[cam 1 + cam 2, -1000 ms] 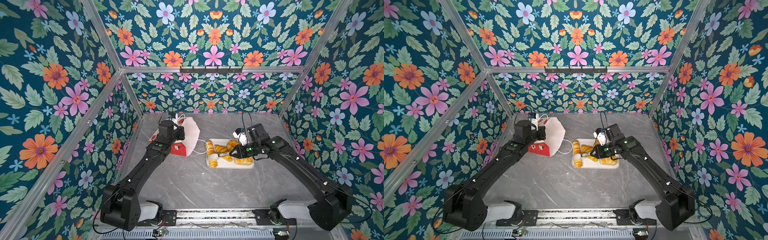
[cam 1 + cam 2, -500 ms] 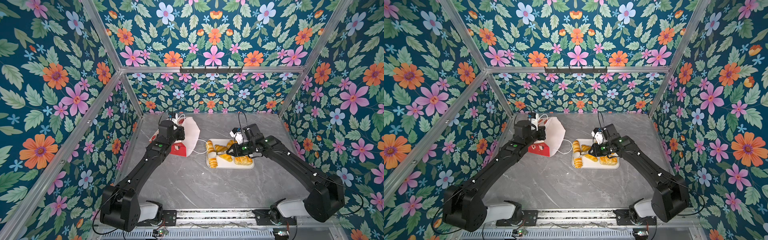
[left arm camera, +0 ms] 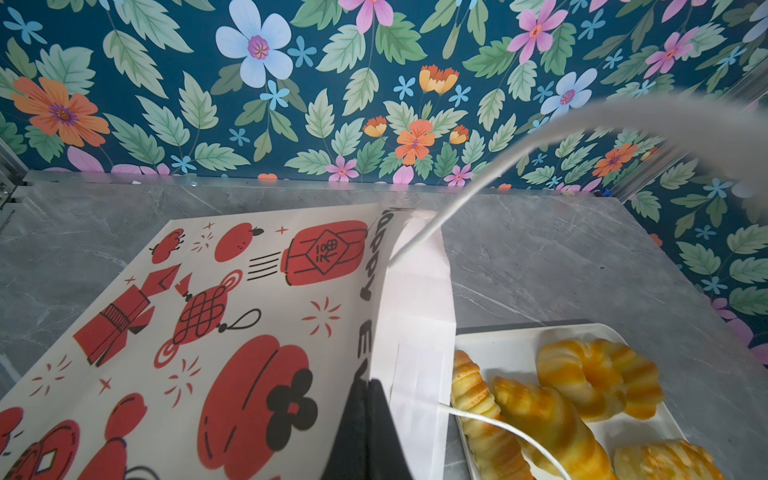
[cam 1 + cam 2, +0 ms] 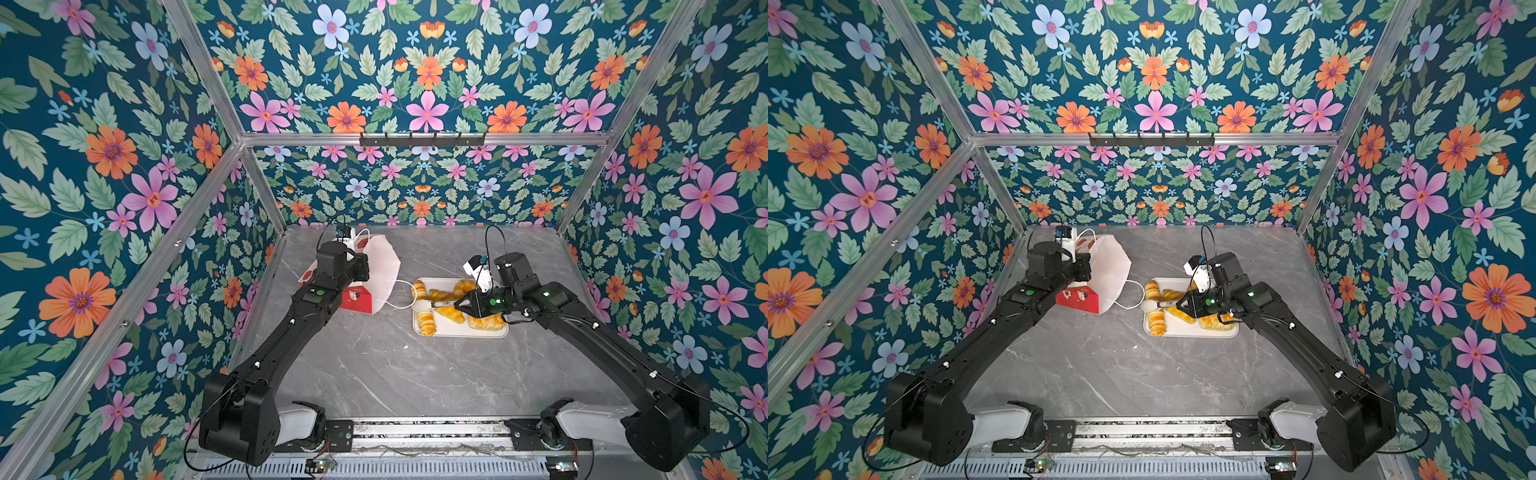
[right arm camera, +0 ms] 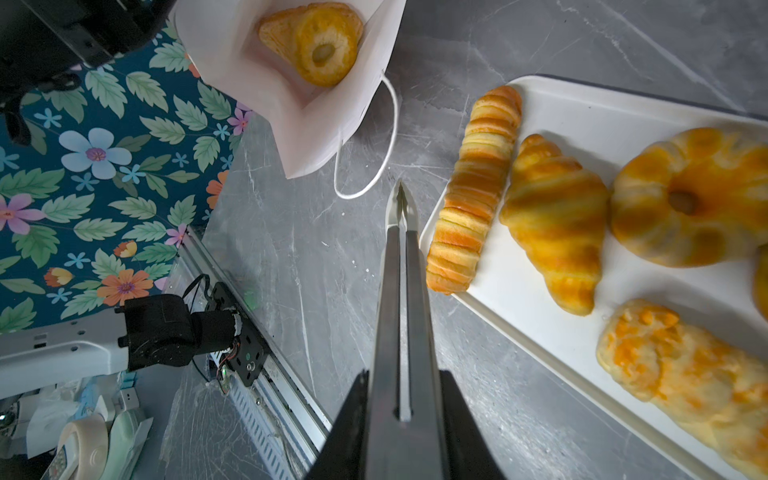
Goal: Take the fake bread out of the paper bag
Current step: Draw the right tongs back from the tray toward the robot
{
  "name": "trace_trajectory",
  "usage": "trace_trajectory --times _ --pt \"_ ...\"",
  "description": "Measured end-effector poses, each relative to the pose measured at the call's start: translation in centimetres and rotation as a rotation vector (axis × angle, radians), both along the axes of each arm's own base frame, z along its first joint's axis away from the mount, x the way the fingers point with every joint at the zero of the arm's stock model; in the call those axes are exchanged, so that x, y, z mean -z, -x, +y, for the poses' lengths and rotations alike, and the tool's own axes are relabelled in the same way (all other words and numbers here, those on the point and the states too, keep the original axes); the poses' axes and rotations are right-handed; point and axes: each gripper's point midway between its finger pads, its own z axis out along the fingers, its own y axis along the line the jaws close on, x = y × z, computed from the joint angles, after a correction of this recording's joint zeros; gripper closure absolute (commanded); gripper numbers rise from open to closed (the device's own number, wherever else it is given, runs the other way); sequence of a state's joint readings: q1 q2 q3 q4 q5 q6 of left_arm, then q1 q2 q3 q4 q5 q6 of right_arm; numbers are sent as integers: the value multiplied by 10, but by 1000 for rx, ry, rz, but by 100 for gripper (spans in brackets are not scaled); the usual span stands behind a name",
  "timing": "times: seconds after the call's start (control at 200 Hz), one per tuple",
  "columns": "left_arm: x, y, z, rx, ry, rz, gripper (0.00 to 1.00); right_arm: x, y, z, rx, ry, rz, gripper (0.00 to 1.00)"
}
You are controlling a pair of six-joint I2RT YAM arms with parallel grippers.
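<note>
Golden doughnut [image 5: 332,70] (overlapping a darker pastry [image 5: 274,35]) sits inside the paper bag [image 5: 291,124].

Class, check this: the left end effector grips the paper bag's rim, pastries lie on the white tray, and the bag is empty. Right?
No. The paper bag is not empty: the right wrist view shows a ring doughnut inside it. The left end effector does grip its rim, and pastries lie on the white tray.

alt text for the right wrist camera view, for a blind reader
Closed, empty metal tongs held in the right gripper point at bare grey table between a white tray of golden toy pastries and an open paper bag. Inside the bag lie a ring doughnut and a darker pastry partly behind it.
</note>
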State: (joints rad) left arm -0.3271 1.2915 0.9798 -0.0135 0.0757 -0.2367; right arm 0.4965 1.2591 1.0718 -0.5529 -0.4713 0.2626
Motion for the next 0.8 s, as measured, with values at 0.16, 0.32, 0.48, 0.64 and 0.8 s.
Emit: trace_trajectory --times 0.16,0.32,0.48,0.64,0.8 --pt "3 1 0 -2 2 5 100 20 10 16 -38 12 35 78" --pt "3 1 0 -5 10 7 100 28 12 35 -69 4 40 78" --pt "3 2 1 -8 15 7 100 34 23 48 -106 33 25 78" --pt "4 2 1 -9 16 6 100 56 39 45 -130 119 35 78" --pt "4 1 1 -9 17 3 100 67 55 43 -157 178 44 78"
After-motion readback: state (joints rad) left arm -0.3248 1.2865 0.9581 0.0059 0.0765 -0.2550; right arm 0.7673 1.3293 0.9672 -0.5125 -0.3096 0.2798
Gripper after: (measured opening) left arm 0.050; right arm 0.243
